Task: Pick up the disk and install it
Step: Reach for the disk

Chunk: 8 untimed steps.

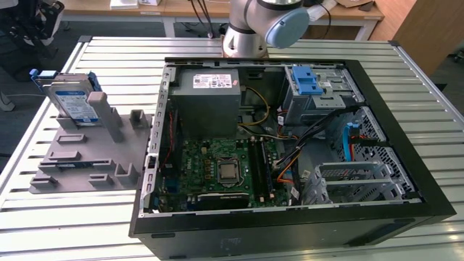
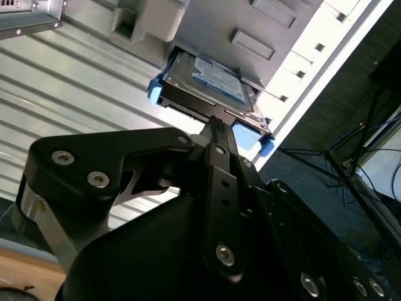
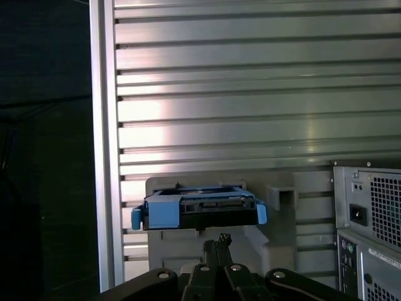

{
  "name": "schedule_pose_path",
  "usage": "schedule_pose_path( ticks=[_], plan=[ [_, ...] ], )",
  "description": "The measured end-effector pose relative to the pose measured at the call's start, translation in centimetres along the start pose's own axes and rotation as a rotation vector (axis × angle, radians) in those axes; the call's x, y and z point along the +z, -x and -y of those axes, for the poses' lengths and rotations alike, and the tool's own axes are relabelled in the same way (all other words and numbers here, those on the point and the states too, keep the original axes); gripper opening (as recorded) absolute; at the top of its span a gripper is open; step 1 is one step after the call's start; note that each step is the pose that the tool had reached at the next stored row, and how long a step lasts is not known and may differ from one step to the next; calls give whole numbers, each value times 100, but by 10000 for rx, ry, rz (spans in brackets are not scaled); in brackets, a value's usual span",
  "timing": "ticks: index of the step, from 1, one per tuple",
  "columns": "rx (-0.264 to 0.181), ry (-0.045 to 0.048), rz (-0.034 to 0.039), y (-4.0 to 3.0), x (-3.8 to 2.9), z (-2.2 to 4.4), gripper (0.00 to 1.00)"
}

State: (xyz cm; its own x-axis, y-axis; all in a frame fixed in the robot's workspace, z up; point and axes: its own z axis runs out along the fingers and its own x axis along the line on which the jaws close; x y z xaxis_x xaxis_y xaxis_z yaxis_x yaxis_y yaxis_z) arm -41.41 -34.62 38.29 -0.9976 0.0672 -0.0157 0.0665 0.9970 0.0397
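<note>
Claw [image 2: 213, 125] tips are drawn together to a point in both wrist views [image 3: 217, 241], and I hold nothing. They sit clear above the one disk [image 2: 210, 84], aimed at its bracketed edge. They do not touch it.

That disk [image 1: 73, 100] stands on edge in the one grey fixture plate [image 1: 80, 157], at the upper part of the exterior view's left, on the slatted table [image 1: 65, 217]. A post of the plate hides part of its label, and its lower edge is sunk among the posts. In the first wrist view I see the disk [image 3: 200, 210] only end-on.

One open computer case [image 1: 290, 223] lies in the middle of the exterior view, with one grey power-supply box [image 1: 210, 103] inside. My arm [image 1: 268, 22] is cut off by the frame's top edge.
</note>
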Motion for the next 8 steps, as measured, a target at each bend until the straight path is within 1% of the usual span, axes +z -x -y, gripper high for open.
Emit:
schedule_pose_path(
  ticks=[2, 4, 8],
  plan=[
    [-1, 1, 1, -84, 8, 6, 11],
    [0, 0, -4, -139, 12, 10, 11],
    [0, 0, -4, -158, 13, 11, 11]
  ],
)
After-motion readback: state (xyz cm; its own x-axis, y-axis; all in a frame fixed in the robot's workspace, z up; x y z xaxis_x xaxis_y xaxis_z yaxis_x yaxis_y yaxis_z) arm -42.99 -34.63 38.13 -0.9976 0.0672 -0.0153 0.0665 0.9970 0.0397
